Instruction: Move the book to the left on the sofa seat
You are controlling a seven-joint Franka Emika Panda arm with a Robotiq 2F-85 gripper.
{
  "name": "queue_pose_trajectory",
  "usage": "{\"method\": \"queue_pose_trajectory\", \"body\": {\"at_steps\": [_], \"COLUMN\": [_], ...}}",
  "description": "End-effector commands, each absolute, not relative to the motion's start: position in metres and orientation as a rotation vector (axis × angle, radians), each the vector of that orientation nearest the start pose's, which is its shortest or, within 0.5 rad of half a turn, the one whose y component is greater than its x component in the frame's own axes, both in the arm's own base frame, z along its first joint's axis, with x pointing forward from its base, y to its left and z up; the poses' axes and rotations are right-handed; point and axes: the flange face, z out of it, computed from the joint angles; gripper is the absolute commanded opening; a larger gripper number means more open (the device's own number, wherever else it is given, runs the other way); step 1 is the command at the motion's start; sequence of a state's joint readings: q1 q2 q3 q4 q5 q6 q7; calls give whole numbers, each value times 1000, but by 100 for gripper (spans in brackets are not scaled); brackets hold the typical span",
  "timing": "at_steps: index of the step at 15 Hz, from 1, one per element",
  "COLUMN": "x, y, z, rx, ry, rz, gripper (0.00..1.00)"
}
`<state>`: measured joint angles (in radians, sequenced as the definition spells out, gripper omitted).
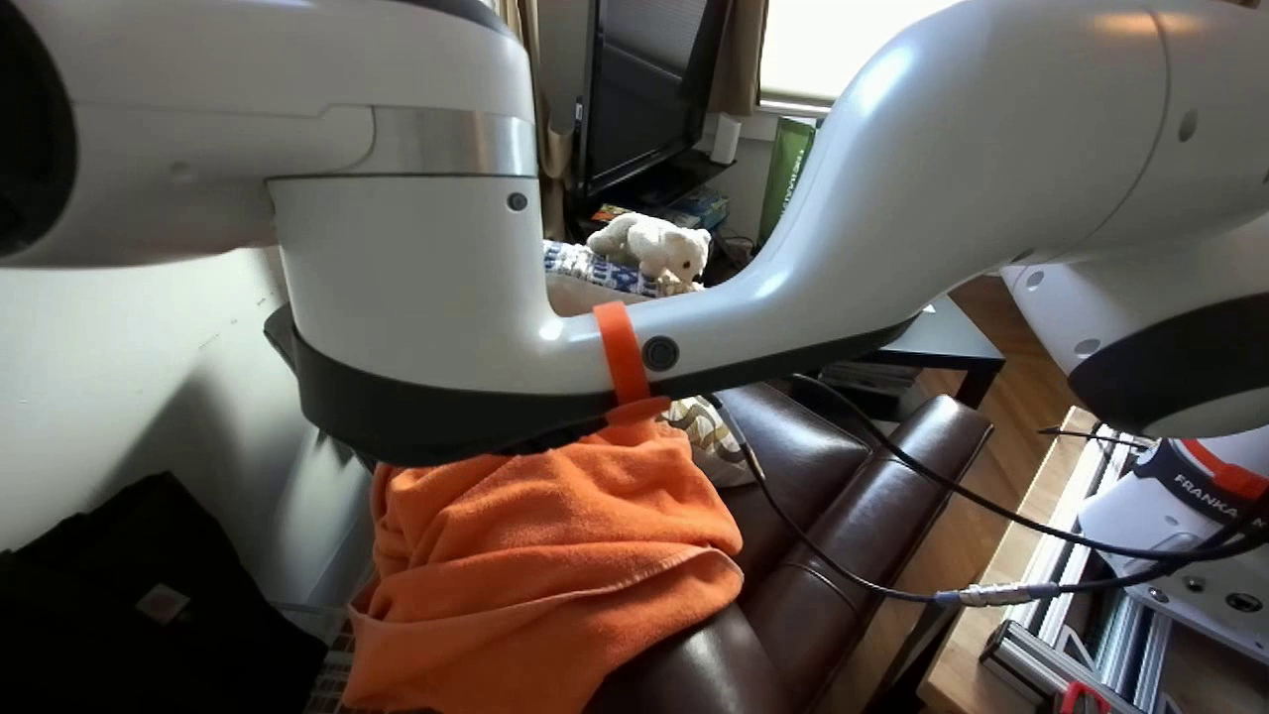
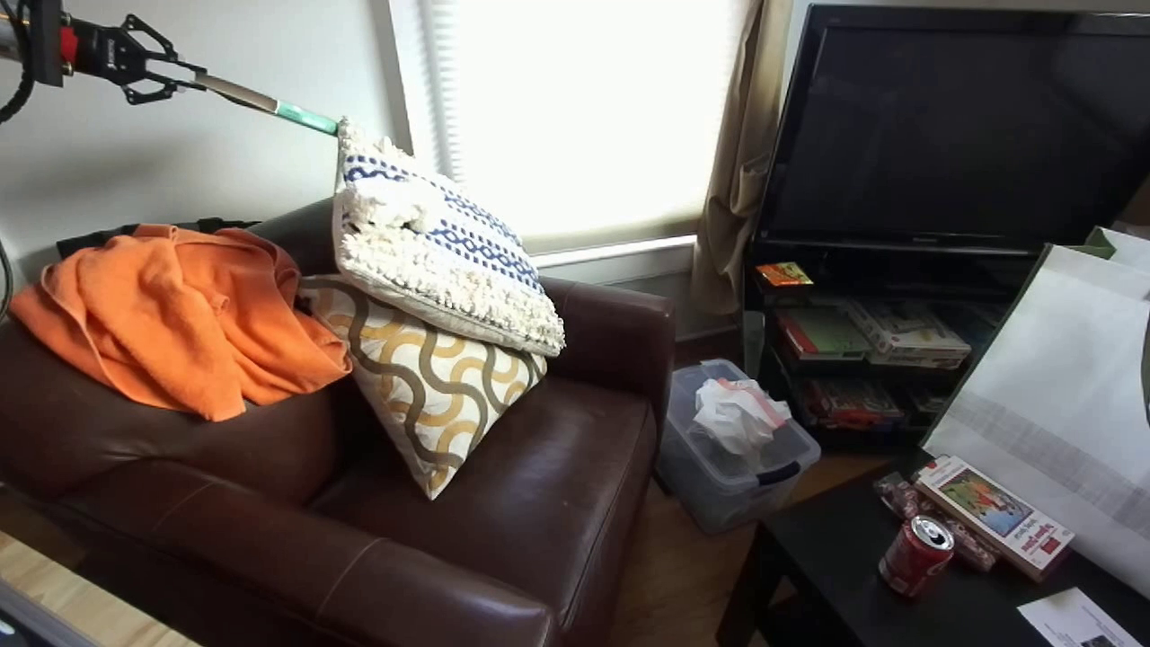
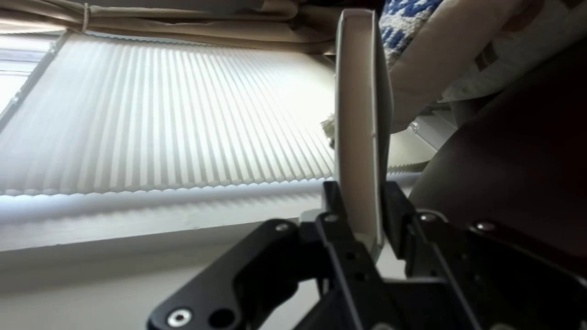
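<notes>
The book (image 2: 310,118) is seen edge-on, thin and pale, with a green part at its far end. My gripper (image 2: 199,77) is shut on its near end and holds it high above the sofa, sloping slightly down. In the wrist view the book (image 3: 358,114) stands between the fingers of the gripper (image 3: 358,197), page edge toward the camera. Its far end meets the top of the tufted pillow in an exterior view; whether they touch is unclear. The dark brown leather sofa seat (image 2: 548,449) lies below. In an exterior view (image 1: 793,436) the arm hides gripper and book.
A blue-and-white tufted pillow (image 2: 449,243) leans on a yellow-and-brown patterned pillow (image 2: 431,377). An orange blanket (image 2: 180,314) lies over the sofa's backrest. A wall and a window blind (image 3: 183,119) are close by. A black table (image 2: 809,557) stands in front.
</notes>
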<state>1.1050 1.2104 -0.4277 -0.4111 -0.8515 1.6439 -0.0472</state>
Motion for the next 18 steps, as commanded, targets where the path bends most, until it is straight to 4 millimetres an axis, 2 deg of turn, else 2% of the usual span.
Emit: {"method": "queue_pose_trajectory", "body": {"at_steps": [1,4,8,15,16,17,18], "x": [499,492,469,397,397,419,402], "y": [622,612,594,570,563,543,568], "z": [454,467,458,431,427,421,420], "rx": [1598,1603,1645,1727,1725,1739,1752], "ry": [886,795,611,233,171,104,226], "rz": [705,651,478,195,171,158,182], "gripper": [6,6,6,6,6,6,26]}}
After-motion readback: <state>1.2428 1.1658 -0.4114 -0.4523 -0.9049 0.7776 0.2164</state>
